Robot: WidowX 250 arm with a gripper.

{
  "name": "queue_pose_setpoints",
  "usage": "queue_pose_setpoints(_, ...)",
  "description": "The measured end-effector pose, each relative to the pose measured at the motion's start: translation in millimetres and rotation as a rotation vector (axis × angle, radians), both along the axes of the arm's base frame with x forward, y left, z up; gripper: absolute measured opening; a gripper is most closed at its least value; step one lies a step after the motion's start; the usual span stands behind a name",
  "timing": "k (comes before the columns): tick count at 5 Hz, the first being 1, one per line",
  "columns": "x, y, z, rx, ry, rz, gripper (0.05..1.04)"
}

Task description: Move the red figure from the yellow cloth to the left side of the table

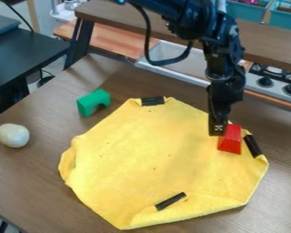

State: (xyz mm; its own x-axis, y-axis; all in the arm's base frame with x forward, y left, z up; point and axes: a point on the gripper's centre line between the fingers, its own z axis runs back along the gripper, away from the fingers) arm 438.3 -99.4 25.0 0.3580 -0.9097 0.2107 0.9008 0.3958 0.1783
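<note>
A smooth, solid red block with slanted sides sits at the right of a soft, fuzzy yellow cloth, its irregular edges folded, on a wood-grain bench. The black end effector hangs beside the block, partly overlapping it in view; whether it is spread, pressed together or pinching the block cannot be told. Three black strips mark the cloth's rim, one close to the block. At left, one green arch and one rounded, pale egg-shaped object occupy the bench. Two dark stove knobs show behind.
</note>
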Motion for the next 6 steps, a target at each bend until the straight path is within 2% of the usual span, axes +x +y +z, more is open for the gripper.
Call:
queue_pose_setpoints(1, 3.2, -7.4, 0.7, 0.001, -0.018, -0.009, 1.000)
queue_pose_setpoints(3, 13.6, -11.3, -10.9, -0.010, -0.011, 0.025, 1.000)
queue_pose_setpoints(6, 25.7, -24.8, -12.8, -0.029, 0.023, 0.031, 1.001)
